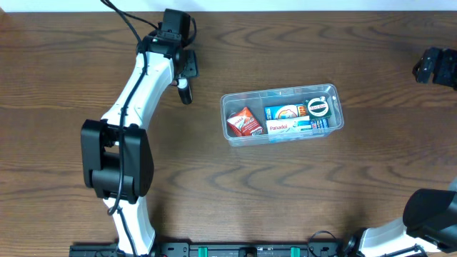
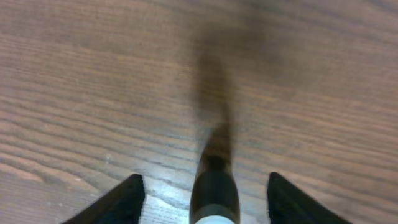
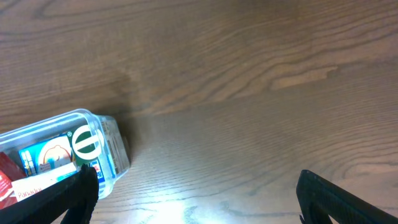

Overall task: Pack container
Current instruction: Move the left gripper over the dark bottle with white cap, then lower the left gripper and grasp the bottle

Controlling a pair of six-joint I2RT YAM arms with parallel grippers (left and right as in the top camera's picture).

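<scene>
On my overhead feed the container [image 1: 227, 101], a clear shallow plastic tub with rounded corners, sits on the wooden worktop [image 1: 357, 185] just right of centre, its long side running from 9 to 3 o'clock. Inside it, at the 9 o'clock end, I see a red packet [image 1: 244, 123]. Beside that is a blue-and-white packet [image 1: 284, 112], with a white Panadol box [image 1: 285, 127] along its 6 o'clock side. A round green-and-white item [image 1: 318, 107] sits at the 3 o'clock end. The left end effector [image 1: 186, 80] hangs over bare wood at about 10 o'clock from the tub, well apart from it. Through the left wrist camera its two dark fingers [image 2: 121, 202] stand wide apart. A dark pen-like tube with a white band [image 2: 214, 190] lies midway between them, touching neither finger where I can see. I cannot tell whether it rests on the wood or is held further back. Overhead, the same tube [image 1: 185, 91] points roughly toward 6 o'clock. The right end effector [image 1: 433, 66] is at the frame's 3 o'clock edge, at about 2 o'clock from the tub and well apart from it. In its wrist view the right end effector [image 3: 199, 199] is spread wide with only wood grain between its fingers, and the tub's round-item corner [image 3: 115, 146] shows at 8 o'clock.
</scene>
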